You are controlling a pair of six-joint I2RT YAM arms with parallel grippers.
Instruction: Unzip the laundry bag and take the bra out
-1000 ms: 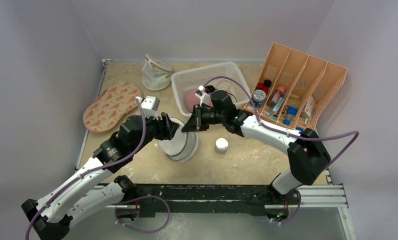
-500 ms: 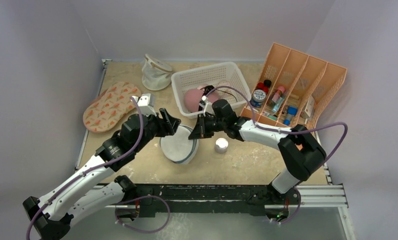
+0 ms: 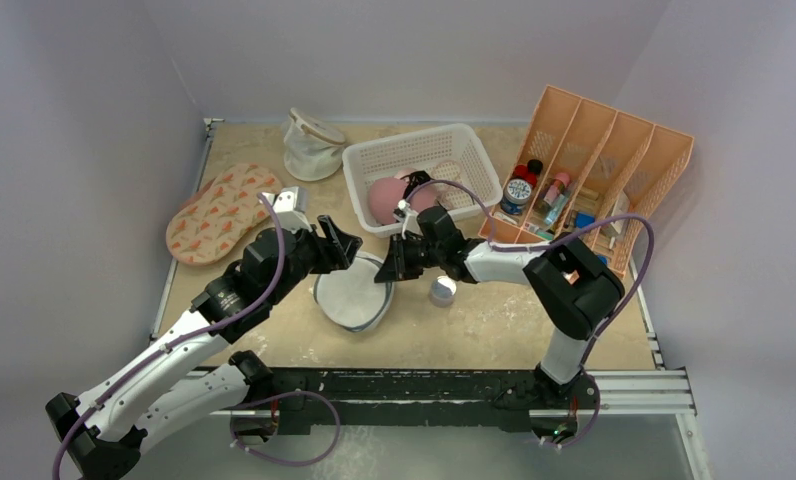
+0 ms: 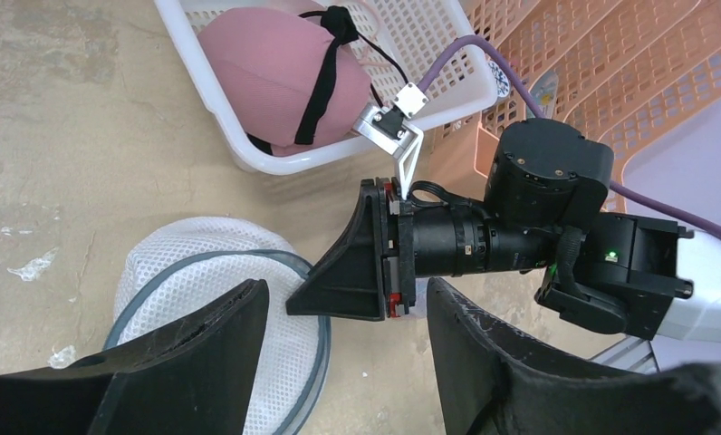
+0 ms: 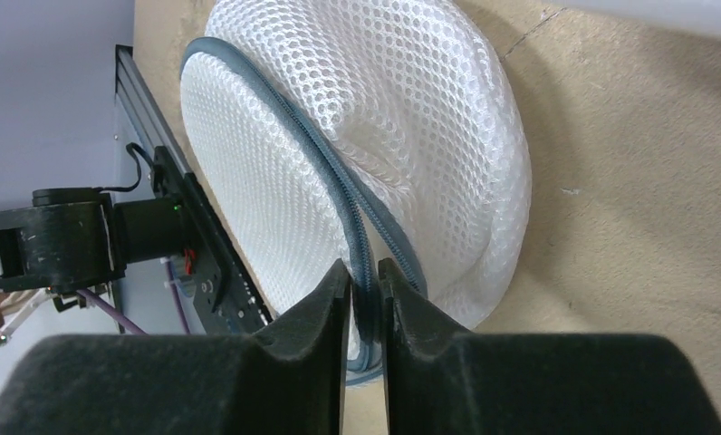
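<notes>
The laundry bag (image 3: 352, 295), round white mesh with a grey-blue zipper rim, lies on the table between my arms. My right gripper (image 3: 384, 271) is shut on the bag's zipper rim at its right edge; the right wrist view shows the rim (image 5: 364, 294) pinched between the fingers and the mesh body (image 5: 402, 127) beyond. My left gripper (image 3: 336, 250) is open above the bag's far edge and holds nothing; in the left wrist view (image 4: 348, 362) its fingers straddle the bag's rim (image 4: 180, 263) and the right gripper. The pink bra (image 3: 386, 196) with black straps lies in the white basket (image 3: 419, 150), also seen in the left wrist view (image 4: 266, 68).
A small white-and-silver jar (image 3: 442, 290) stands right of the bag, under the right arm. An orange-patterned oval pad (image 3: 224, 212) lies at the left. A white mesh pouch with a tan rim (image 3: 312, 143) stands at the back. An orange divided organizer (image 3: 599, 170) with bottles fills the back right.
The right gripper moved down, onto the bag's rim. The bag went from tilted up on its side to lying flatter, its round face upward. The left gripper stayed open beside it.
</notes>
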